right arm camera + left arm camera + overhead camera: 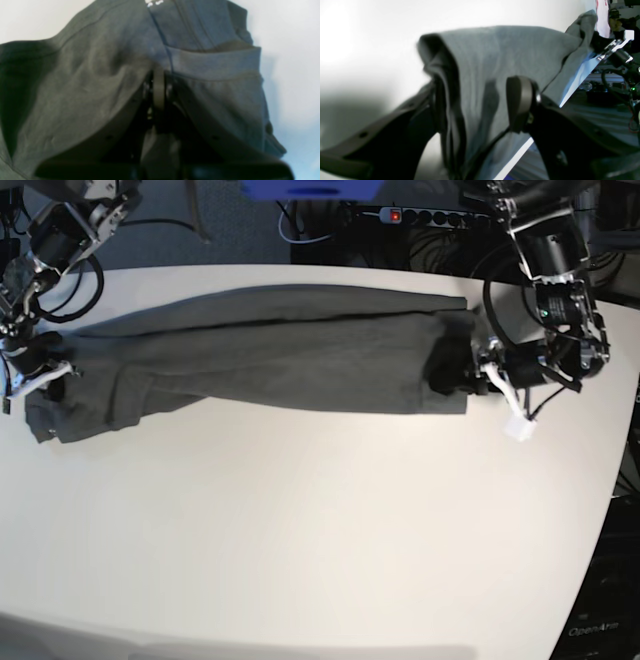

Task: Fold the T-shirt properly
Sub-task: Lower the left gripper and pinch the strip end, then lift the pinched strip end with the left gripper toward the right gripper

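Looking down from the base camera, we've got the T-shirt (280, 360) stretched out long across the far half of the white table (330, 540), bunched into a narrow band running side to side between both arms. Our right gripper (45, 375) is at one end of it with its jaws pressed tight together, pinching a fold of the grey fabric; the right wrist view shows cloth draped over both sides of the fingers. Our left gripper (470, 375) sits at the other end with its jaws about half open, and in the left wrist view the shirt hangs down between the two fingers (520, 100). We can't tell whether they're actually squeezing it.
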You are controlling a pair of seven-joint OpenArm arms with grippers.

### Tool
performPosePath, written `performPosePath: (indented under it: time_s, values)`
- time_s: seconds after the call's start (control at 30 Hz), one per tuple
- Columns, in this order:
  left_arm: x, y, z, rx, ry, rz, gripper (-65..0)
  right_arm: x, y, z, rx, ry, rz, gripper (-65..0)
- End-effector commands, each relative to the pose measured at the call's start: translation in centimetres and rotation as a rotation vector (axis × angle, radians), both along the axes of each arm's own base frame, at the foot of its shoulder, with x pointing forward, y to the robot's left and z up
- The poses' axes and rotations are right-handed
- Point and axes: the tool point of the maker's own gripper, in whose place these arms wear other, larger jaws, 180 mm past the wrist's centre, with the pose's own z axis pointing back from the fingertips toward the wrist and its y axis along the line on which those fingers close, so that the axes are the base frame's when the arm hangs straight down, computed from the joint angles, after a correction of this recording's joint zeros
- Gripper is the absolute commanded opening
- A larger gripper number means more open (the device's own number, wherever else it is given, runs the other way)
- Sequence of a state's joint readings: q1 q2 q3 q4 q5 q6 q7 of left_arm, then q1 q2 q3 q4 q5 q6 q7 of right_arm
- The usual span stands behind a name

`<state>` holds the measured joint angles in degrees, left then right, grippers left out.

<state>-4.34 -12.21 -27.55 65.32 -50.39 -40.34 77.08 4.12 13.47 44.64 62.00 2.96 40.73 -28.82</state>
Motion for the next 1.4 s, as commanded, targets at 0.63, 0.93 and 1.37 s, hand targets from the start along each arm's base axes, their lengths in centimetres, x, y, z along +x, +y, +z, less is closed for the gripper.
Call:
performPosePath:
  time_s: [0.63, 0.93, 1.37]
  values:
    - [-1.9, 0.6, -1.7, 0.086, 0.092, -0.061, -62.3, -4.0, 0.4, -3.2, -0.014, 0.236, 0.025, -64.4]
    - [-0.3, 0.7, -0.6, 0.082, 0.049, -0.05, -62.3, -4.0, 0.4, -3.2, -0.014, 0.236, 0.025, -64.4]
    - [2.2, -3.0, 1.0, -0.003, -0.018, -0.062, -62.3, -3.6, 1.0, -3.3, -0.018, 0.24, 0.051, -64.4]
